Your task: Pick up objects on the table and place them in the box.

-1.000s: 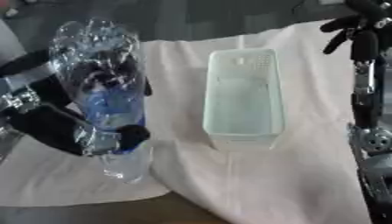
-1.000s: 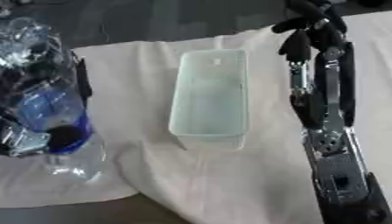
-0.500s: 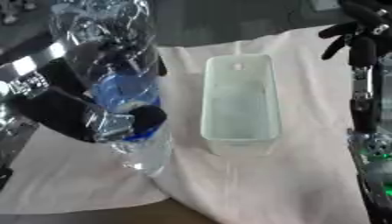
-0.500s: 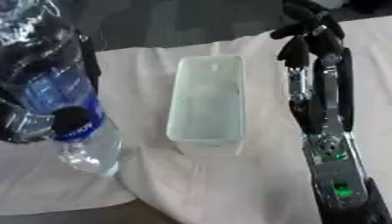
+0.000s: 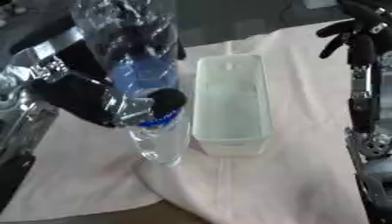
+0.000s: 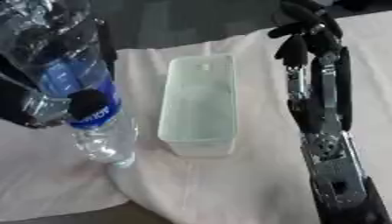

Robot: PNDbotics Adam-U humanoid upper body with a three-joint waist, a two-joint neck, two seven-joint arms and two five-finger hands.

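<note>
Pale cloth [image 5: 299,175], creased and draped over the table, fills most of what we see from the left eye, with dark floor beyond its far edge. Our left hand [image 5: 84,98] has its black fingers curled round a clear plastic water bottle [image 5: 141,87], held upside down in the air just left of the box [image 5: 229,103], its blue label facing us and its ribbed neck end hanging well above the cloth. Half a second ago the bottle stood further from the box; a second ago it was further left still — so we have carried it in toward the rim. We judge the pick done and the placing still ahead: the bottle is beside the box, not yet over its opening. The box is a long, translucent, pale green tub with rounded corners, and it looks empty.

From the right eye, the bottle's crinkled thin walls catch the light and its blue band stands out. Our right hand [image 6: 302,33] hangs well off to the right of the box, its dark fingers drooping and relaxed, holding nothing — its silver-jointed forearm runs down the right side.
</note>
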